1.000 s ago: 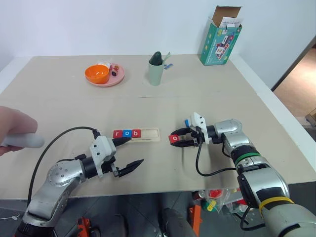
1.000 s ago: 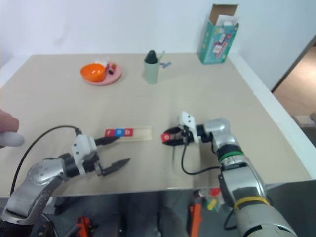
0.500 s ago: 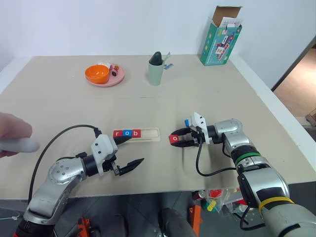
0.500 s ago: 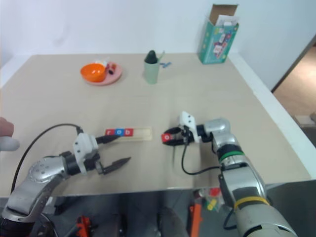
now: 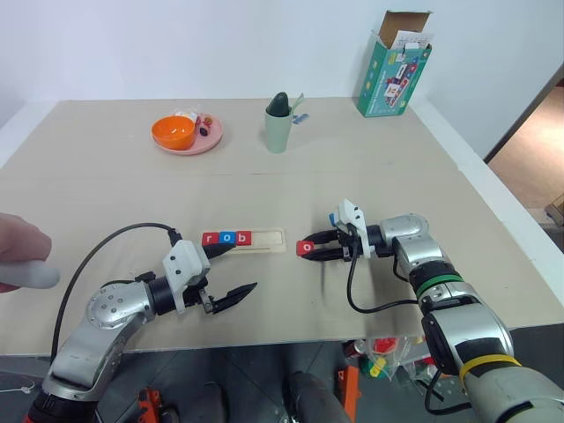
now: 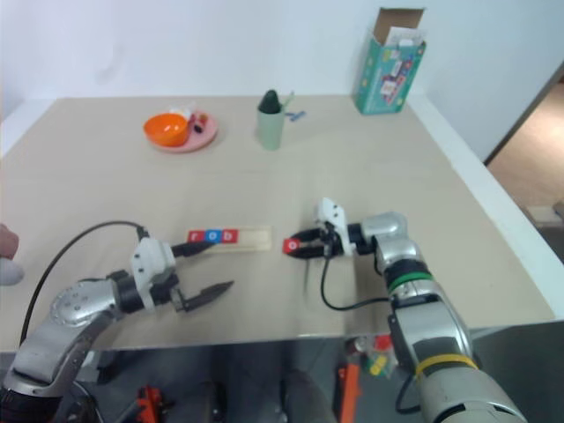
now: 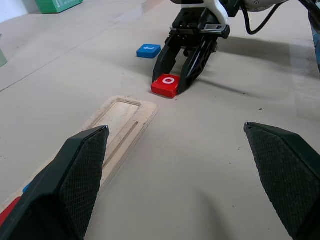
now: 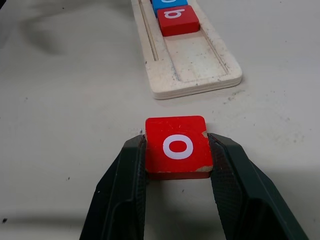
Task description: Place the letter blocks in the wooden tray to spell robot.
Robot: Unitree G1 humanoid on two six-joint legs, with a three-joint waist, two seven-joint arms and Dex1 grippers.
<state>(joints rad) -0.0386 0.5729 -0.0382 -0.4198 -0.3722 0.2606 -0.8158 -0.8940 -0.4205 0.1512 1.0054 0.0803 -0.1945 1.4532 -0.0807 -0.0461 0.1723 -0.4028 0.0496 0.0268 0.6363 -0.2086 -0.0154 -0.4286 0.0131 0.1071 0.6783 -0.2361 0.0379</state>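
Both eye views look forward and down over the whole tabletop [image 5: 370, 159]. Each wrist view sits low and close, sharing the wooden tray [image 8: 187, 65] end and the red o block [image 7: 166, 84].

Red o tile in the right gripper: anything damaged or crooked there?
The red o tile sits square between the right gripper fingers, flat on the table. Its near right corner looks chipped, pale wood showing. The wooden tray looks fine.

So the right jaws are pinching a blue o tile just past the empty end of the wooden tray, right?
Not quite: the small square o tile between the right gripper's jaws is red, not blue, as the right wrist view shows. It does sit just past the empty end of the long pale wooden tray.
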